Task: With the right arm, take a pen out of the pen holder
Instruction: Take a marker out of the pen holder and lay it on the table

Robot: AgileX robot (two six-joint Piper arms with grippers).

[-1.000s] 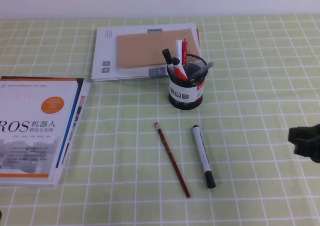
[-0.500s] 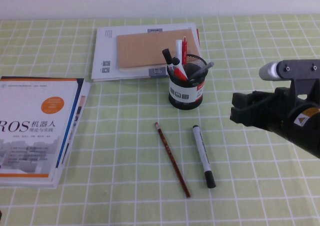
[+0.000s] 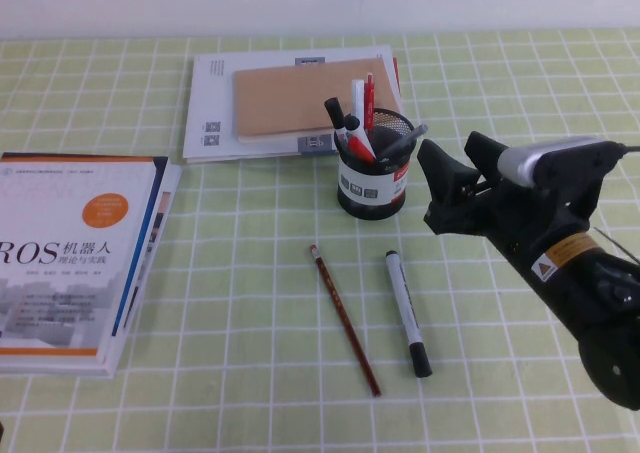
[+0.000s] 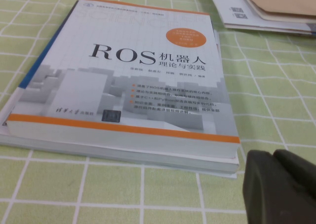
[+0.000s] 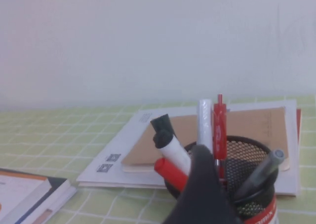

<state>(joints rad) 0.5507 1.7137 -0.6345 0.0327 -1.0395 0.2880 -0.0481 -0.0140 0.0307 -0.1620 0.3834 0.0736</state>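
One pen holder [image 3: 372, 188] at table centre, containing six pens [image 3: 368, 98]. One pencil [image 3: 345, 321] and one marker [image 3: 408, 313] lie loose at its six o'clock. The holder stands near my right gripper [image 3: 449, 145], at its nine o'clock, not touching. Jaws spread wide, nothing held. My left gripper [image 4: 281, 187] sits beside the ROS book [image 4: 148, 85].

Pen holder [image 3: 372, 188] mid-table [image 3: 250, 403], pens [image 3: 358, 113] standing in it. Just behind and left of it: notebook [image 3: 285, 101] lying on booklet [image 3: 212, 103]. Book [image 3: 70, 253] at far left; left gripper [image 4: 281, 184] just beside its near edge. Before the holder: pencil [image 3: 345, 320] left, marker [image 3: 407, 313] right, apart. Right gripper [image 3: 458, 168] just right of the holder, near its rim.
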